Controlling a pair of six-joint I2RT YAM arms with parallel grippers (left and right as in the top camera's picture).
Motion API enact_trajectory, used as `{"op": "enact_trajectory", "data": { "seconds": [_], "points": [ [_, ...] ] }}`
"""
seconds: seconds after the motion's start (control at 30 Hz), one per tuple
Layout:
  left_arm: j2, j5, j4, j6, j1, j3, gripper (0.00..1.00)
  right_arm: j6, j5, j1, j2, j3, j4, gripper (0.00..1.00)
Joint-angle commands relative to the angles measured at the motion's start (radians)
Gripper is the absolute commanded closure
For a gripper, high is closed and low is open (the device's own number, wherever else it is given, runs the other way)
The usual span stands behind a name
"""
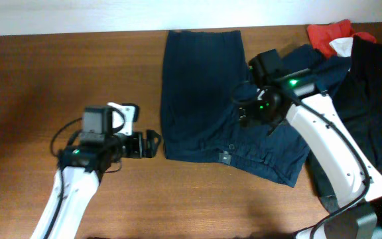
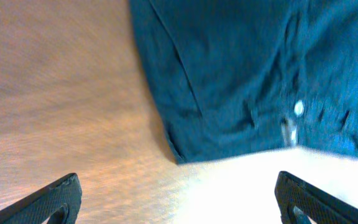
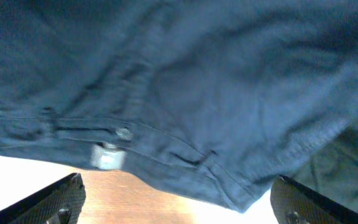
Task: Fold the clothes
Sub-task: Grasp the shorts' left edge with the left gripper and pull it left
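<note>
Dark navy blue shorts (image 1: 204, 93) lie spread on the wooden table, one leg toward the far edge, the waistband with a small grey tag (image 1: 225, 158) toward the near side. They fill the top of the left wrist view (image 2: 241, 74) and the right wrist view (image 3: 185, 87). My left gripper (image 1: 152, 143) is open and empty, just left of the shorts' near left corner. My right gripper (image 1: 246, 111) is open above the shorts' right part, holding nothing. Its jaws (image 3: 179, 202) frame the waistband edge.
A pile of other clothes sits at the far right: a black garment (image 1: 377, 99), a red one (image 1: 329, 33) and a white one (image 1: 341, 45). Bare wooden table (image 1: 38, 79) lies to the left.
</note>
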Motion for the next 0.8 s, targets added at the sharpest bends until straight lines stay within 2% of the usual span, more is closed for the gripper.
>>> {"op": "enact_trajectory", "data": {
  "seconds": [0.0,0.13,0.17,0.23,0.3,0.33,0.37,0.4,0.5,0.6,0.77],
  "points": [
    [0.154,0.026,0.011,-0.031,-0.083,0.013,0.01,0.005,0.028,-0.089,-0.008,0.010,-0.037,0.01],
    [0.341,0.040,0.058,-0.216,-0.138,0.013,0.01,0.002,0.003,-0.158,-0.008,0.010,-0.084,0.01],
    [0.383,0.062,0.085,-0.219,-0.151,0.013,0.01,0.002,0.003,-0.169,-0.008,0.010,-0.088,0.01],
    [0.463,0.071,0.142,-0.219,-0.179,0.014,0.11,0.002,0.003,-0.183,-0.008,0.010,-0.089,0.01],
    [0.509,0.070,0.184,-0.219,-0.185,0.014,0.37,0.002,0.003,-0.183,-0.008,0.009,-0.089,0.01],
    [0.518,0.069,0.202,-0.219,-0.185,0.014,0.75,0.002,0.003,-0.183,-0.008,0.009,-0.089,0.01],
    [0.518,0.064,0.213,-0.219,-0.185,0.014,0.92,0.002,0.003,-0.183,-0.008,0.009,-0.090,0.01],
    [0.517,0.047,0.226,-0.219,-0.184,0.014,1.00,0.002,0.003,-0.183,-0.008,0.009,-0.091,0.01],
    [0.513,-0.013,0.228,-0.218,-0.158,0.029,1.00,0.002,0.004,-0.183,-0.008,0.009,-0.092,0.01],
    [0.494,-0.126,0.146,-0.218,-0.071,0.088,1.00,0.002,0.005,-0.183,-0.008,0.009,-0.092,0.01],
    [0.472,-0.336,0.002,-0.195,0.171,0.361,1.00,0.002,0.003,-0.183,-0.008,0.009,-0.092,0.01]
  ]
}}
